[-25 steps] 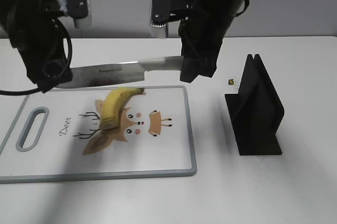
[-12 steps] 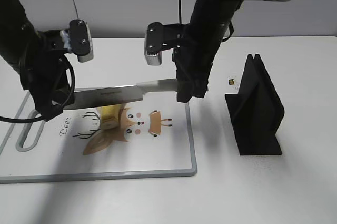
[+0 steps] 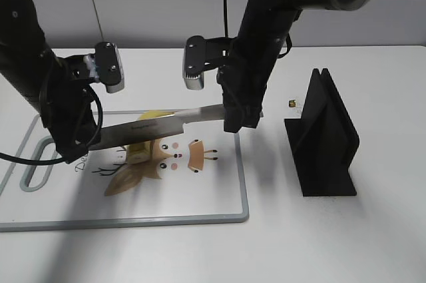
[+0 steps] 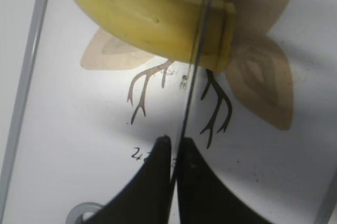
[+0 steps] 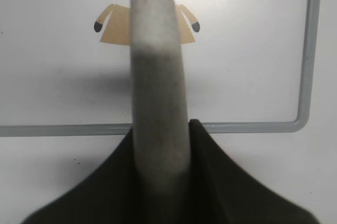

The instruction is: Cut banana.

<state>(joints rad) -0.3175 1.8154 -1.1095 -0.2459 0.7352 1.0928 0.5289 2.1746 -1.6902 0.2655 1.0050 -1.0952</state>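
White tabletop stretched under a cutting board [image 3: 213, 196] printed with a deer. On that print lay the banana [image 4: 147, 16], a knife [image 3: 143, 128] spanning it near its blunt end. The right gripper [image 5: 160, 147] clenched the handle; the left gripper [image 4: 174, 153] pinched the blade's far end. Pressed unevenly, the blade could likely twist, or roll the curved fruit sideways.

Exterior: looked down slantwise at cutting board [image 3: 219, 196].
Wrists: close, straight down.
Shared: deer print [image 4: 263, 84].
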